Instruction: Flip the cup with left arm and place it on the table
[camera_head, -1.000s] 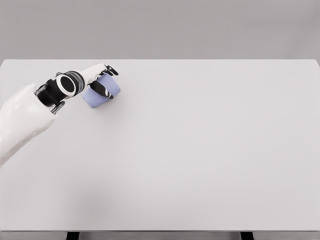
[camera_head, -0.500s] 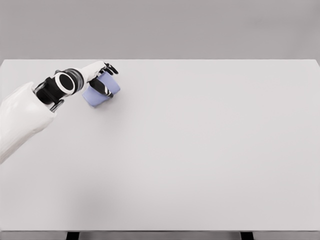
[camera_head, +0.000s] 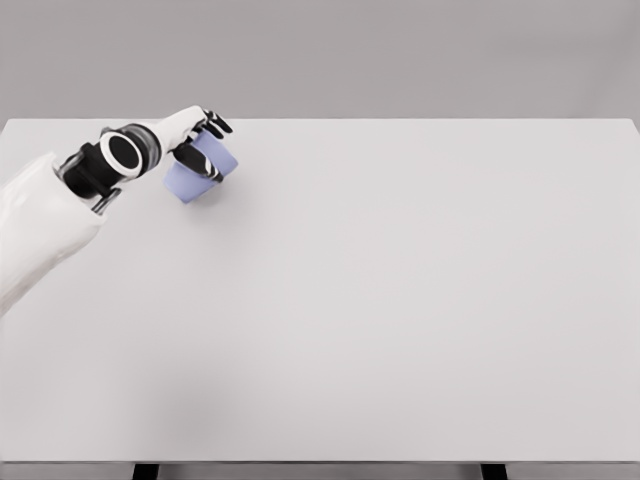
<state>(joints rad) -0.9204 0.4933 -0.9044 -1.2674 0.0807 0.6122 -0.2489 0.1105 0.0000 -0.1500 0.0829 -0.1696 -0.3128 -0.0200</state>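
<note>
Left hand (camera_head: 200, 140) at the far-left corner region of the desk (camera_head: 400, 300), arm entering from the left edge. Fingers (camera_head: 203, 166) wrapped around the cup (camera_head: 200, 170), dark fingertips showing across its lavender side wall: a closed, full grasp. Right arm not visible.

Cup sits just right of the wrist, tilted, one end pointing down-left toward the desk, the other up-right under the palm. Which end is the mouth cannot be told from here. No clear shadow directly under it, so contact with the desk is uncertain; likely lifted slightly.

Step in hand, by my reading: mid-rotation of the flip, with set-down to follow.

To do it well:
- Hold grip pressure steady through the wrist roll; the wall looks smooth, and a slip mid-turn would drop it on its side.
- Finish the roll until the cup axis is vertical before lowering.
- Lower straight down so the whole rim or base meets the desk at once, not one edge.
- Stay in from the desk's far edge; there is little margin behind the cup.
- Open fingers only after it sits flat, then withdraw upward, not sideways.
</note>
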